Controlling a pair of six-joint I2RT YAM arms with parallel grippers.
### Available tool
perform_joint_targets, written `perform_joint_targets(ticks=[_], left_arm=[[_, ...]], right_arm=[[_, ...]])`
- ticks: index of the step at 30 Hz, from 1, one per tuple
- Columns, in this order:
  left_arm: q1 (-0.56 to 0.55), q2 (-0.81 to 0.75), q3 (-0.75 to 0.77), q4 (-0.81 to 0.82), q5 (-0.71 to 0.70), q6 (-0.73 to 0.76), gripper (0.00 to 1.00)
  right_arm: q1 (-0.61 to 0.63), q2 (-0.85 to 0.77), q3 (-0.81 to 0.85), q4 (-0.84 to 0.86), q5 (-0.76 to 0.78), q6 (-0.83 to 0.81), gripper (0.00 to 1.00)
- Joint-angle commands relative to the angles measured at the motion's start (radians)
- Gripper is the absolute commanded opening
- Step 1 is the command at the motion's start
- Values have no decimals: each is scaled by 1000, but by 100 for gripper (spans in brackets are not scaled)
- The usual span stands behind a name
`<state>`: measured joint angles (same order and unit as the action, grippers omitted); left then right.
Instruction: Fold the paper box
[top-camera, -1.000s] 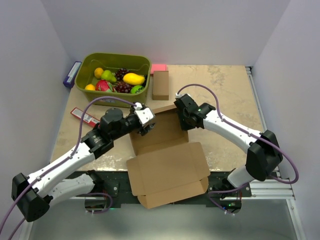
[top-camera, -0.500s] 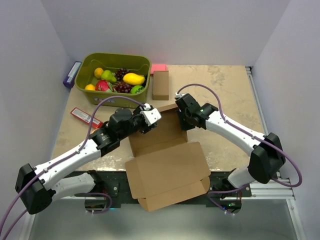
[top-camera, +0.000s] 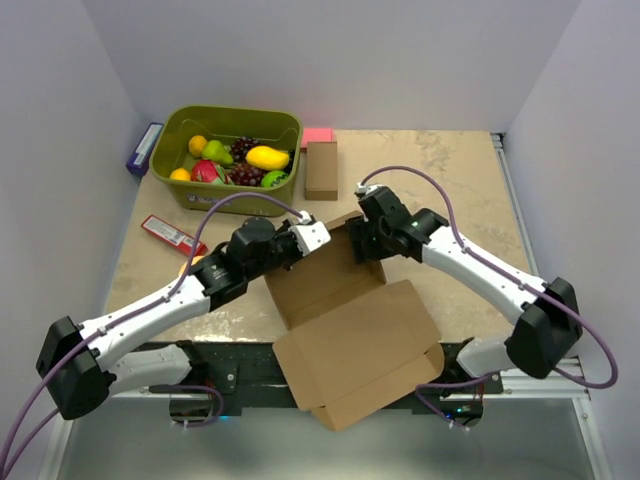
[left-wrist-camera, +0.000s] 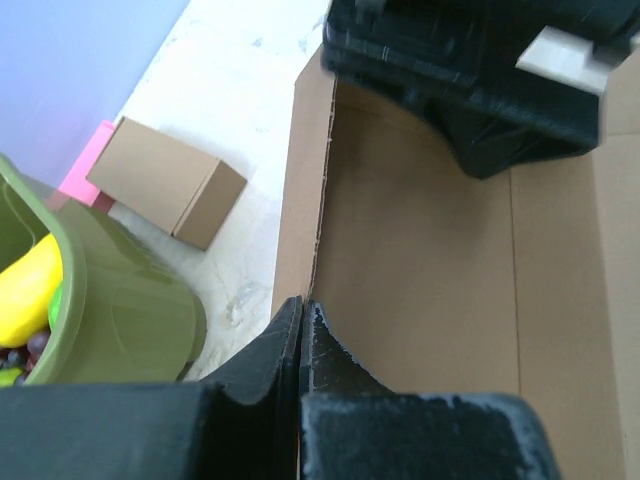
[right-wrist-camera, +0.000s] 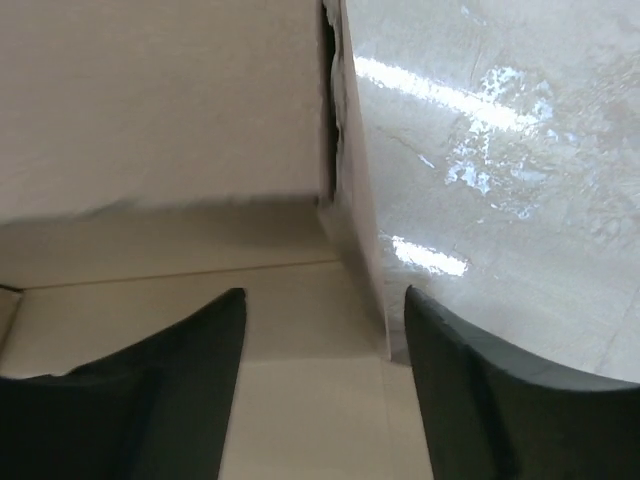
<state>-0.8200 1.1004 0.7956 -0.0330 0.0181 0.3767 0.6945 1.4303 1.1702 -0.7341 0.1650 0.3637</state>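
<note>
The paper box (top-camera: 355, 330) is held half-open above the table's (top-camera: 450, 180) near middle, slanting far-left to near-right, its far end between both arms — the left gripper (left-wrist-camera: 302, 315) pinched shut on its far flap (left-wrist-camera: 298, 200), the right gripper (right-wrist-camera: 322, 295) spread astride the far-right corner.

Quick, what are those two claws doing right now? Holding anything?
Left gripper: closed, pinching a flap of the paper box.
Right gripper: open, astride the box's wall, gripping nothing.
</note>
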Motion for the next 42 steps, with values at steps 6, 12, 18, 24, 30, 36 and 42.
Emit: perform_joint_targets(ticks=[6,12,18,24,30,36,42], left_arm=[[-2,41,16,-11,-191,-81,0],[94,26,50,-32,-190,-163,0],[188,-33,37,-5,-334,-265,0],[277,-97,24,18,-334,-363,0],[373,-157,-1,76,-271,-433,0],[390,-171,-9,85,-251,-446,0],[395,-171,-13,85,-251,-444,0]], right_arm=[[0,-240,89,-47,126,99,99],[-7,-284,77,-33,208,155,99],[-10,-382,32,-10,338,213,99],[-12,-470,49,-50,402,228,99],[-12,-602,-159,-56,395,372,99],[-12,-732,-380,-36,176,561,97],[-12,-902,-419,-119,110,658,96]])
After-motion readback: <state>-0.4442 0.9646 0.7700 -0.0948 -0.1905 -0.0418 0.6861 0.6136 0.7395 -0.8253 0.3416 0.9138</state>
